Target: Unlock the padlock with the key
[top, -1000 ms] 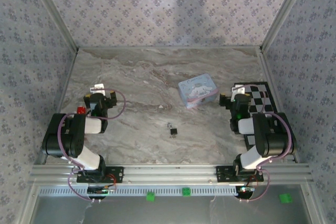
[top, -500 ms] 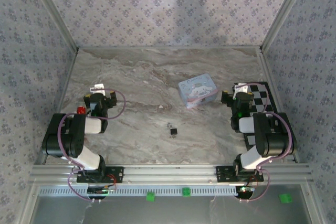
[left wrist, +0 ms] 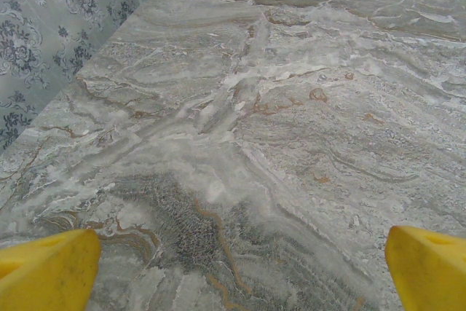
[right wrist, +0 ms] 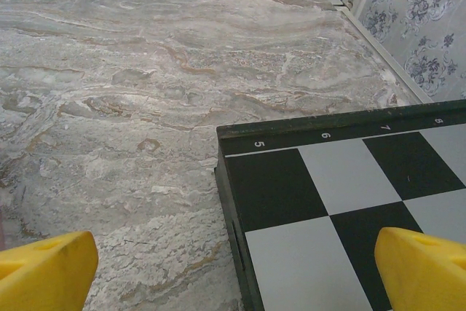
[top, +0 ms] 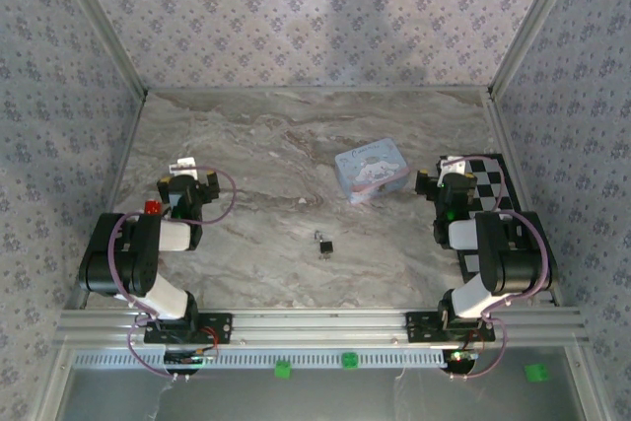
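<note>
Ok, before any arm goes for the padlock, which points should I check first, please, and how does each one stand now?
1. Padlock lies free on the table, nothing touching it: ok.
2. Key found: cannot tell, too small to make out.
3. Left claw open and empty: ok.
4. Right claw open and empty: ok.
5. Right claw away from the checkerboard: not ok, it hangs partly over the board's corner.
6. Blue tin out of the way: ok, it lies behind the padlock, apart from it.
</note>
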`<state>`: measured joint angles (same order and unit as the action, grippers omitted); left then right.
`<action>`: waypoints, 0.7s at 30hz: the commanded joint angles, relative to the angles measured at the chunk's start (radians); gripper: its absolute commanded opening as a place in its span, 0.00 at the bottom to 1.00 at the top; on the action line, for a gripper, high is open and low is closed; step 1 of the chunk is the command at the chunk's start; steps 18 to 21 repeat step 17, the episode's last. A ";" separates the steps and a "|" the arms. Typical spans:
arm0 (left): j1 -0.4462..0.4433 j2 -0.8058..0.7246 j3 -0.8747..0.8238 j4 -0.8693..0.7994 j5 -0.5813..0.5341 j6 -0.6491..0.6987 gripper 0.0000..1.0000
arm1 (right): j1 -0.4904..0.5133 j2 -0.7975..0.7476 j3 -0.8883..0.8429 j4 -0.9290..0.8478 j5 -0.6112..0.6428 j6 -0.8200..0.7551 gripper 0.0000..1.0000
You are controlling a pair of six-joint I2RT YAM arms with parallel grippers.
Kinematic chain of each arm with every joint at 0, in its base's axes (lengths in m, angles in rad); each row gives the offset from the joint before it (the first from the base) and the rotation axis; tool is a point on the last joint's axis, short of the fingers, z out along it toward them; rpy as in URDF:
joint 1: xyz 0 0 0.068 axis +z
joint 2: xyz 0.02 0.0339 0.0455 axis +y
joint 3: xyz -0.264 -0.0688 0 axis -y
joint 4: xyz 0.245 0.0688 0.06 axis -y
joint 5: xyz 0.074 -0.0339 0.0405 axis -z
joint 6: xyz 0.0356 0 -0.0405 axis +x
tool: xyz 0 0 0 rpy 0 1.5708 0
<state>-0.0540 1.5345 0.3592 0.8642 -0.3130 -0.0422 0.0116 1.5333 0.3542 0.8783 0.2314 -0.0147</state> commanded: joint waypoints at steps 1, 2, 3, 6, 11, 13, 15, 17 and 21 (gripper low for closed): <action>0.005 0.002 0.021 0.016 0.009 -0.001 1.00 | 0.000 -0.007 0.012 -0.006 0.020 0.016 0.99; 0.006 0.001 0.023 0.016 0.010 -0.001 1.00 | 0.000 -0.007 0.012 -0.006 0.019 0.016 0.99; 0.005 0.001 0.022 0.016 0.010 -0.001 1.00 | 0.000 -0.007 0.012 -0.006 0.020 0.016 0.99; 0.006 0.001 0.022 0.016 0.009 -0.002 1.00 | -0.001 -0.007 0.014 -0.007 0.020 0.017 0.99; 0.005 0.001 0.021 0.016 0.011 -0.002 1.00 | -0.002 -0.007 0.017 -0.018 0.013 0.018 0.99; 0.006 0.001 0.021 0.016 0.010 -0.001 1.00 | -0.002 -0.007 0.017 -0.016 0.014 0.018 0.99; 0.005 0.001 0.022 0.016 0.010 -0.002 1.00 | -0.001 -0.007 0.015 -0.007 0.020 0.017 0.99; 0.005 0.001 0.021 0.017 0.010 -0.001 1.00 | 0.000 -0.009 0.010 -0.001 0.022 0.016 0.99; 0.005 0.001 0.021 0.017 0.010 -0.001 1.00 | 0.000 -0.009 0.010 -0.001 0.022 0.016 0.99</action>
